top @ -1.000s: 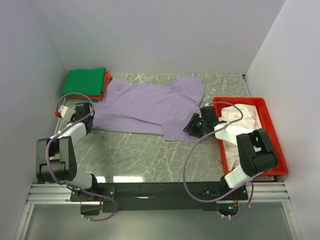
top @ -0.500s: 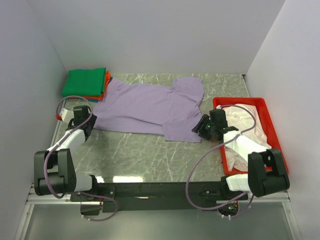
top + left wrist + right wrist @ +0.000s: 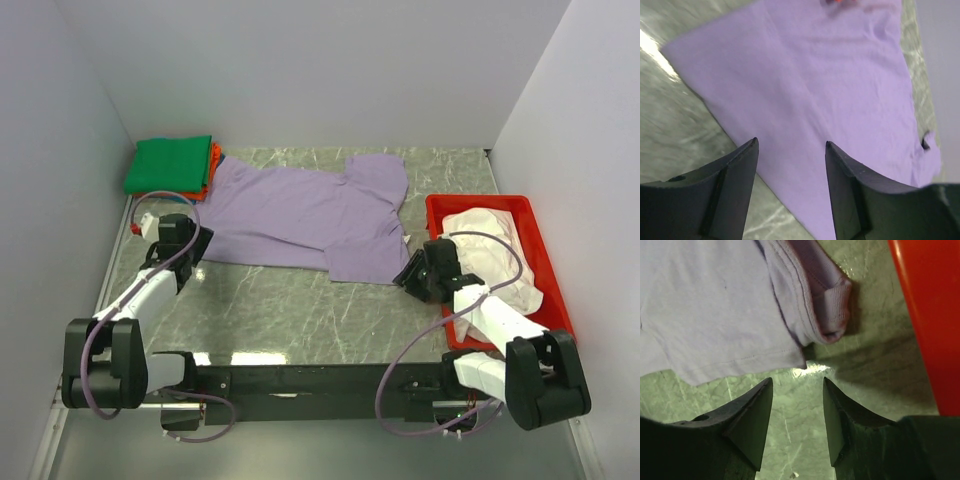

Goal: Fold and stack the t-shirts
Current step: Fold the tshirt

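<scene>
A lavender purple t-shirt (image 3: 300, 212) lies spread flat across the back of the marble table. My left gripper (image 3: 196, 246) hovers open at its near left corner; the left wrist view shows purple cloth (image 3: 810, 85) between and beyond the jaws, nothing gripped (image 3: 791, 143). My right gripper (image 3: 408, 272) is open just off the shirt's near right hem, with its jaws over bare marble (image 3: 797, 381) and a rolled sleeve edge (image 3: 832, 305) ahead. A folded stack, green t-shirt (image 3: 170, 163) on top of an orange-red one (image 3: 213, 162), sits at the back left. A pale pinkish-white t-shirt (image 3: 495, 250) lies crumpled in the tray.
A red plastic tray (image 3: 438, 210) stands at the right, close beside my right arm; its wall (image 3: 925, 315) fills the right of the right wrist view. White walls enclose the table on three sides.
Both arms have shifted, the left gripper moving right along the shirt's corner and the right gripper coming off the shirt's hem. The left jaws opened wider.
</scene>
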Controlling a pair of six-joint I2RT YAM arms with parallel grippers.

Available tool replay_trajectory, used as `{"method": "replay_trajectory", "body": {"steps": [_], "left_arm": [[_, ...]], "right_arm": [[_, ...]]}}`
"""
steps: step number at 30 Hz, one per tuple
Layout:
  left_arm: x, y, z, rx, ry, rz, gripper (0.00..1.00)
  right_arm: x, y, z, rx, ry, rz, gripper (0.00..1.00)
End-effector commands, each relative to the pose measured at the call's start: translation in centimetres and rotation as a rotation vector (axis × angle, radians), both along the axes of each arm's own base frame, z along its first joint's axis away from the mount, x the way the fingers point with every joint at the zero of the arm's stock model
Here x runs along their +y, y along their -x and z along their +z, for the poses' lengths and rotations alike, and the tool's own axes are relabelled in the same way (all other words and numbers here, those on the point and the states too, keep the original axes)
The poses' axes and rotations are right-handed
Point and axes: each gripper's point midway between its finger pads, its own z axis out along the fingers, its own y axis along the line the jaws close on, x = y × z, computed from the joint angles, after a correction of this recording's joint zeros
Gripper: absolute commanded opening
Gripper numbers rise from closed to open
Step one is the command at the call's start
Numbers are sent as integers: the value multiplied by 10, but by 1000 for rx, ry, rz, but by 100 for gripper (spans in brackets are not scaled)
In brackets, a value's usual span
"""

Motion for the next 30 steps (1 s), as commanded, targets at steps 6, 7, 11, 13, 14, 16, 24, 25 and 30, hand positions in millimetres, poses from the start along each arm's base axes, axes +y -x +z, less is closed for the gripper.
{"method": "replay_trajectory", "body": {"steps": [6, 7, 11, 13, 14, 16, 24, 25, 30], "left_arm": [[-22, -5, 28, -106, 39, -71, 61], [-22, -5, 30, -115, 40, -74, 61], [-23, -4, 33, -126, 42, -80, 61], [-24, -4, 34, -130, 43, -87, 61], [-25, -5, 35, -129, 44, -91, 61], [-25, -4, 35, -131, 42, -91, 61], [-26, -6, 30, -112, 42, -97, 61], [-26, -7, 27, -106, 45, -97, 61], [-30, -12, 22, -94, 57, -110, 61]], "right_arm": [[2, -15, -12, 10, 0, -21, 49], [2, -16, -13, 7, 0, -24, 49], [0, -22, -12, 0, 6, -39, 47], [1, -26, -9, -10, 6, -39, 42], [1, -26, -9, -7, 7, -39, 39], [4, -29, -5, -14, -9, -29, 24], [20, -42, 31, -65, -81, 13, 0], [22, -43, 35, -68, -88, 20, 0], [27, -68, 65, -107, -89, 32, 0]]}}
